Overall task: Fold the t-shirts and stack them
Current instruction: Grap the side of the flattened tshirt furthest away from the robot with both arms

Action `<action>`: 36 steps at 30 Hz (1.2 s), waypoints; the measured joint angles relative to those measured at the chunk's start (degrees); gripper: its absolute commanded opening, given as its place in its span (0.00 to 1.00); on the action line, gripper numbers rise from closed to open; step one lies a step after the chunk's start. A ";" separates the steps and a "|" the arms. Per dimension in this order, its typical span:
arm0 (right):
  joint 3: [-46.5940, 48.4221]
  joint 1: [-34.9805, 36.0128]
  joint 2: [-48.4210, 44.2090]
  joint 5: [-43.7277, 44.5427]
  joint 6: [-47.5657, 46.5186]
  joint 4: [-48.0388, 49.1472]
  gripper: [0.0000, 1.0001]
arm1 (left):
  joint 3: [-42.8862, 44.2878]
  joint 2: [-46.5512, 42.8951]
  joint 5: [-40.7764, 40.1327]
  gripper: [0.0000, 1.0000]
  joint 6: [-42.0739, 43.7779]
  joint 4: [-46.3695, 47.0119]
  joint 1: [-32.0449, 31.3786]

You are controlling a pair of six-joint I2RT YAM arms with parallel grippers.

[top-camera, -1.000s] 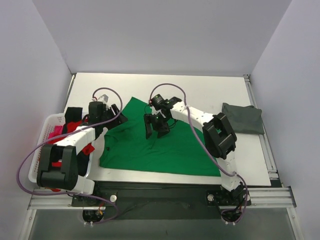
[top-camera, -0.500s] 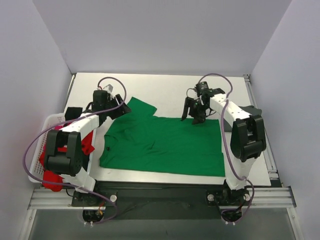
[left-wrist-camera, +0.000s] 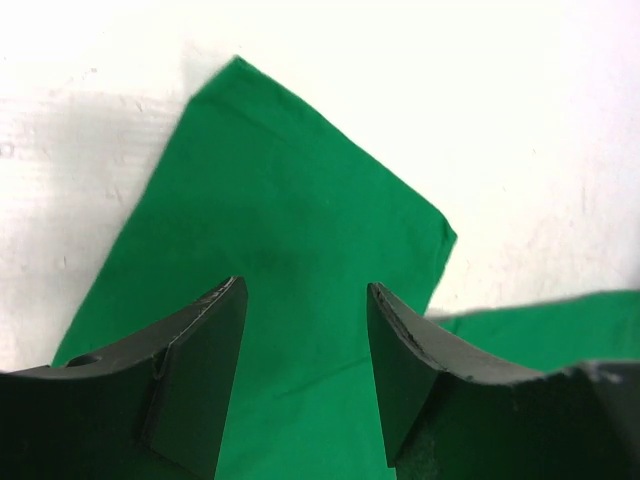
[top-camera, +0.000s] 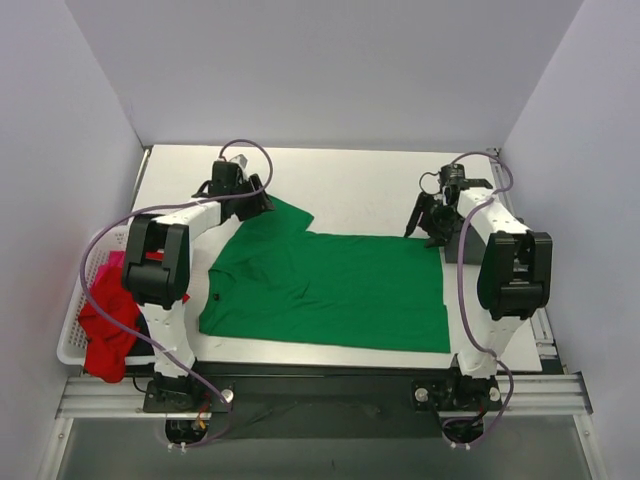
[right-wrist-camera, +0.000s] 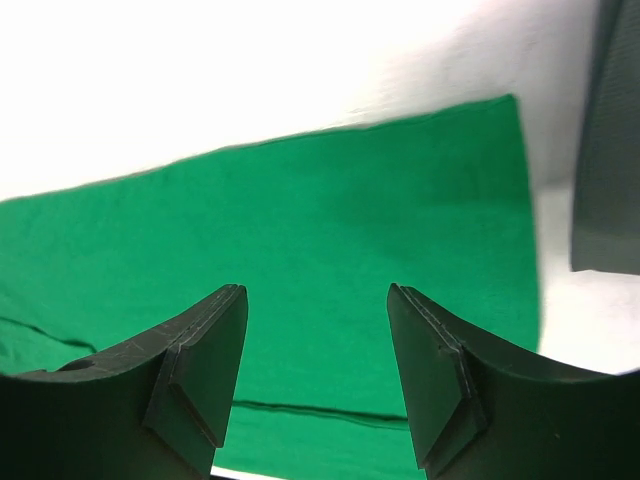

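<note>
A bright green t-shirt [top-camera: 330, 290] lies spread flat on the white table. Its left sleeve [left-wrist-camera: 290, 200] points toward the back left. My left gripper [top-camera: 260, 203] hovers open over that sleeve, with bare cloth showing between its fingers [left-wrist-camera: 205, 360]. My right gripper [top-camera: 426, 224] stands open above the shirt's far right corner [right-wrist-camera: 500, 130], nothing between its fingers [right-wrist-camera: 440, 370]. A folded dark grey t-shirt [right-wrist-camera: 608, 150] lies just right of that corner. A red t-shirt [top-camera: 108, 330] and a bit of pink t-shirt [top-camera: 110, 262] sit in the basket.
A white lattice basket [top-camera: 68, 345] stands at the table's left edge, the red cloth draped over its front. Grey walls close in the table at the back and sides. The right arm [top-camera: 510, 265] stretches along the table's right side.
The green shirt stayed spread flat. My right gripper swept from the shirt's middle to its far right corner. My left gripper moved back and right along the sleeve.
</note>
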 measured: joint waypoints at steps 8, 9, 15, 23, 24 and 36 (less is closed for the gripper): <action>0.37 -3.58 3.67 1.42 -1.01 0.04 0.56 | 9.57 6.80 -2.67 0.61 -0.90 -1.01 -0.46; 0.44 -4.13 4.31 1.73 -1.16 0.04 0.55 | 10.71 7.39 -2.86 0.61 -1.03 -1.03 -0.57; 2.23 -6.12 6.75 3.89 -1.81 -0.02 0.54 | 14.03 10.10 -4.02 0.61 -1.84 -0.15 -1.29; 6.69 -6.29 9.77 4.90 -3.19 0.31 0.52 | 14.60 12.61 -5.81 0.60 -2.75 0.55 -1.64; 6.91 -6.29 10.12 5.03 -3.30 0.35 0.51 | 14.71 12.81 -6.01 0.60 -2.80 0.55 -1.64; 8.04 -6.29 13.29 5.88 -4.81 0.79 0.29 | 17.66 14.47 -8.94 0.60 -1.38 1.22 -1.90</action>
